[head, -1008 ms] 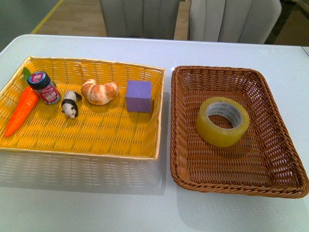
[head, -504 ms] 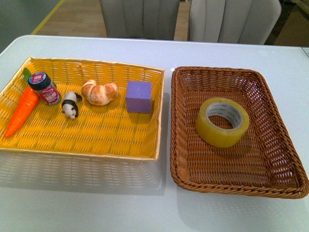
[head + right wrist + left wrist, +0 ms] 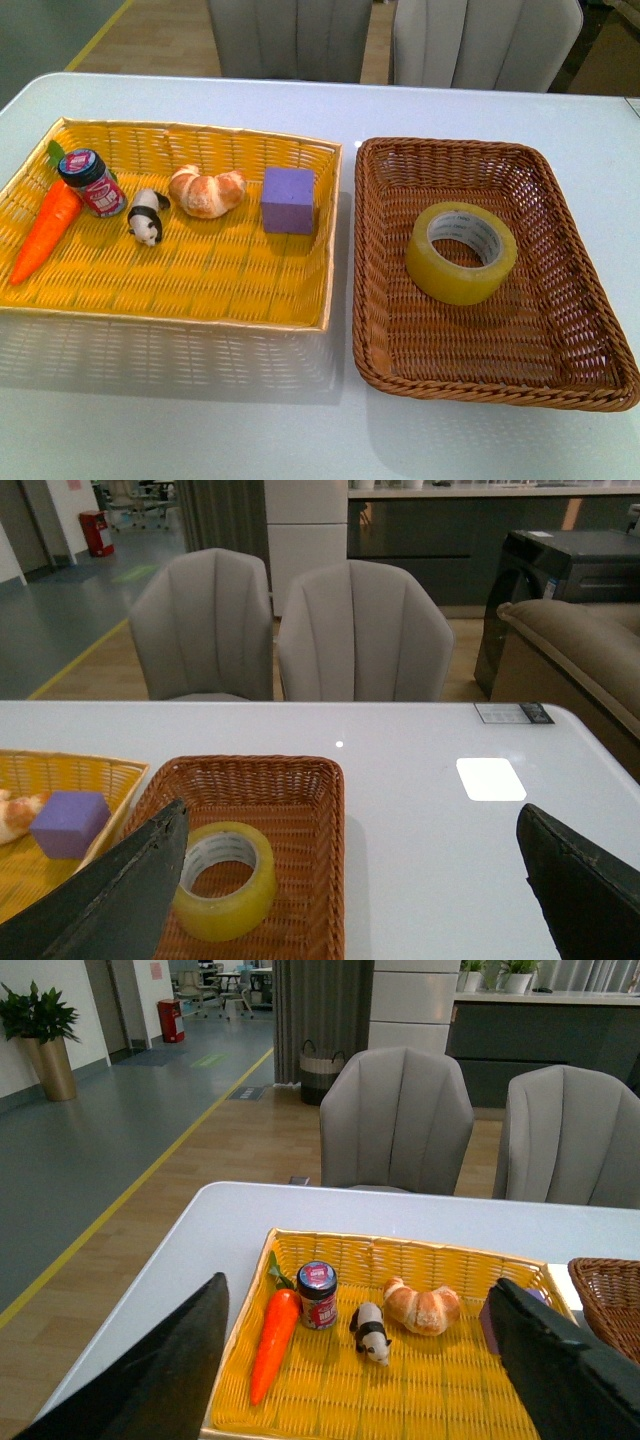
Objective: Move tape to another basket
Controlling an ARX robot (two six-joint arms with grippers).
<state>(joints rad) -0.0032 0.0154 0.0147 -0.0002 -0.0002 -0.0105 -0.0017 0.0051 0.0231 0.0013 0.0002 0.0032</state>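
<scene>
The tape (image 3: 442, 276), a thick yellowish roll with a white core, lies flat inside the dark brown wicker basket (image 3: 358, 260) on the right of the white table. The right wrist view shows the same tape (image 3: 216, 912) in that basket (image 3: 336, 850). My right gripper (image 3: 352, 810) hangs open above the basket's near side, and one dark finger (image 3: 120, 900) overlaps the roll's edge. Over the yellow basket (image 3: 430, 1400), my left gripper (image 3: 358, 1292) is open and holds nothing. Neither gripper appears in the front view.
The yellow basket (image 3: 200, 285) on the left holds a purple cube (image 3: 288, 199), a croissant (image 3: 207, 190), a toy panda (image 3: 146, 216), a small jar (image 3: 92, 182) and a carrot (image 3: 45, 228). Two grey chairs (image 3: 290, 35) stand behind the table.
</scene>
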